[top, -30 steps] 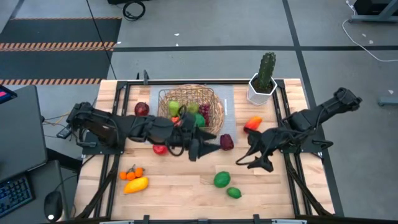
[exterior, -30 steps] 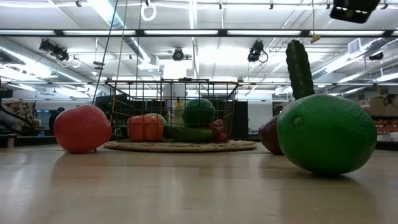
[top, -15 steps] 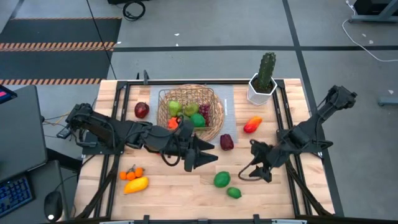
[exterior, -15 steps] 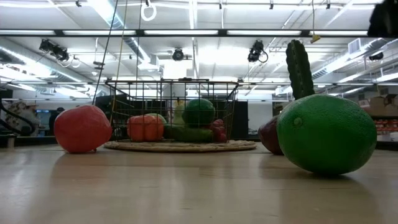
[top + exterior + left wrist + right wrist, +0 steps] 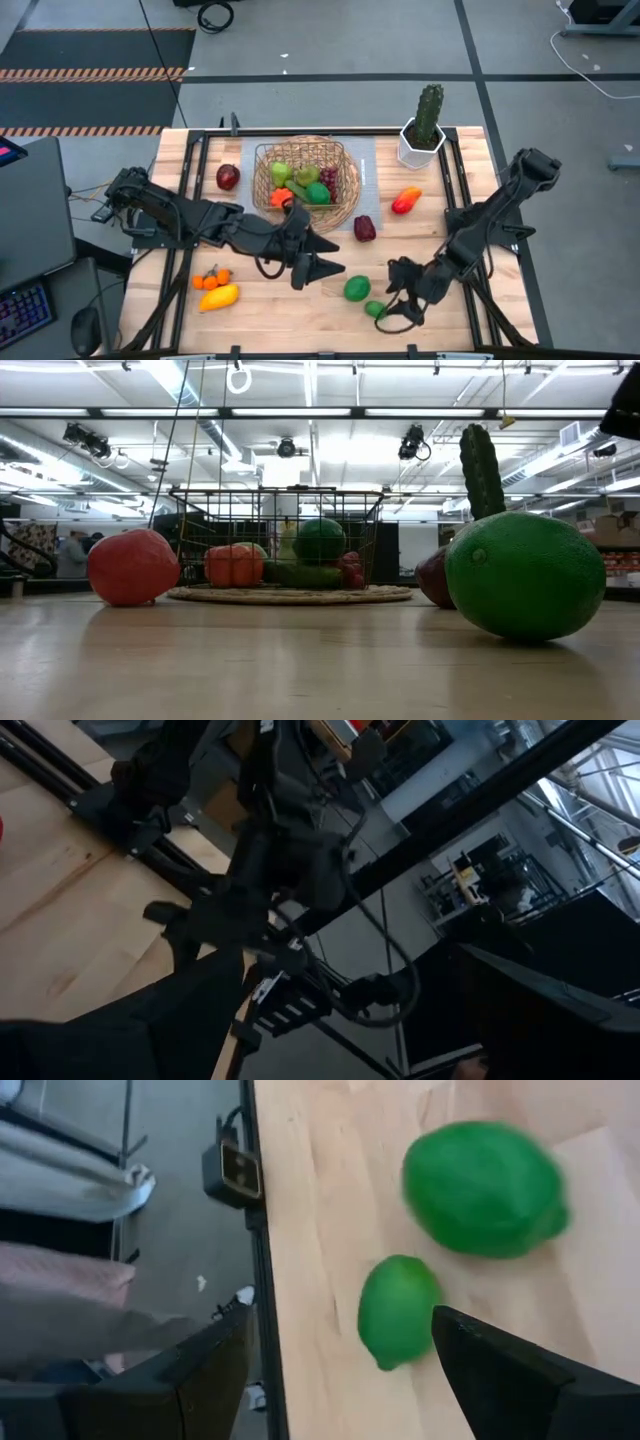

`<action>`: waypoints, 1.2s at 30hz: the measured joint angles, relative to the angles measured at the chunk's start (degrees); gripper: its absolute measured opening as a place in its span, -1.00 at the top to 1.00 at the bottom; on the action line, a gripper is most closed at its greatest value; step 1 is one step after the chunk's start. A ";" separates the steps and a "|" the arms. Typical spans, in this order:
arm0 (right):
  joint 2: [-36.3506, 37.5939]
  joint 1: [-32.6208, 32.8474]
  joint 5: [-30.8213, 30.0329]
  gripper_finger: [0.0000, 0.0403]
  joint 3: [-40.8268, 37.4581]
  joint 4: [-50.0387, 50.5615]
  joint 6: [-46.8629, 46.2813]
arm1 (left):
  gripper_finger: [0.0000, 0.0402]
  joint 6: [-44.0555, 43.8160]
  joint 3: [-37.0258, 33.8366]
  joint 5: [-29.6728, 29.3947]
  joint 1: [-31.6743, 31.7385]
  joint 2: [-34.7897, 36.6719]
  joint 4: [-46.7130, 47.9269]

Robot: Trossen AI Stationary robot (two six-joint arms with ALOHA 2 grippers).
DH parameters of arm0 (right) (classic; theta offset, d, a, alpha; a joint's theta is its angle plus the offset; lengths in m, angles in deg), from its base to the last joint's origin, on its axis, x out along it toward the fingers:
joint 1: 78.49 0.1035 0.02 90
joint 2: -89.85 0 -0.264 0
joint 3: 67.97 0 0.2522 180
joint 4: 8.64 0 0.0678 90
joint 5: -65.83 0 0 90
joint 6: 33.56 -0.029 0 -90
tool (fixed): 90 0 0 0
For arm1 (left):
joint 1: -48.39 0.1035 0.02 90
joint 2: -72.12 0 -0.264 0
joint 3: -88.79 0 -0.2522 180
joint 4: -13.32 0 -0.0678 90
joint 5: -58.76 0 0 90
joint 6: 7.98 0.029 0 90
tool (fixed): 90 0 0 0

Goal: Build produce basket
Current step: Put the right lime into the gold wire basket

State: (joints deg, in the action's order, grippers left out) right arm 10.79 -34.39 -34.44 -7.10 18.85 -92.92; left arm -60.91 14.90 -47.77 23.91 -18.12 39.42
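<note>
The right gripper (image 5: 392, 308) hangs low over the near edge of the wooden worktop (image 5: 280, 300), its fingers spread apart and empty. Between them, in the right wrist view, lies a small green toy lime (image 5: 397, 1309), its long axis running roughly along the fingers; a larger round green toy lime (image 5: 484, 1188) sits just beyond it. The rectangular wire basket on a round tan woven mat, already holding several fruits, stands well apart toward the far side. The left gripper (image 5: 325, 268) hovers mid-worktop, farther from the small lime; its fingers are spread apart.
</note>
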 joint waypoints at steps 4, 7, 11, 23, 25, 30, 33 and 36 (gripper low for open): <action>-4.47 1.08 0.45 -0.57 0.00 -5.75 2.78 | -0.81 -0.01 0.02 0.05 -0.35 0.00 0.00; -6.90 1.55 0.48 -0.63 0.00 -8.83 2.68 | -0.81 -0.26 0.02 0.03 -0.67 0.00 0.02; -9.93 2.04 -0.58 -0.71 0.02 -8.92 1.65 | -0.81 -0.46 0.02 0.02 -1.21 0.00 0.02; -12.11 1.96 -3.31 -0.75 0.02 -7.65 2.52 | -0.81 -4.16 0.02 0.02 -3.84 0.00 -0.02; -11.97 1.95 -3.71 -0.75 0.02 -6.95 2.54 | -0.81 -4.97 0.02 -0.09 -4.21 0.00 0.00; -12.99 1.87 -3.94 -0.75 0.02 -6.29 2.52 | -0.81 -5.06 0.02 -0.39 -4.71 0.00 -0.02; -14.35 1.85 -4.13 -0.75 0.02 -6.74 2.53 | -0.81 -5.35 0.02 -0.39 -4.71 0.00 -0.02; -15.42 1.86 -4.69 -0.75 0.02 -6.87 2.54 | -0.81 -5.38 0.02 -0.42 -4.69 0.00 -0.02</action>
State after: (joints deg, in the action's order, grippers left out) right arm -4.63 -32.53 -39.12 -7.08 11.98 -90.38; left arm -66.28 14.93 -48.19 19.22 -18.12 39.40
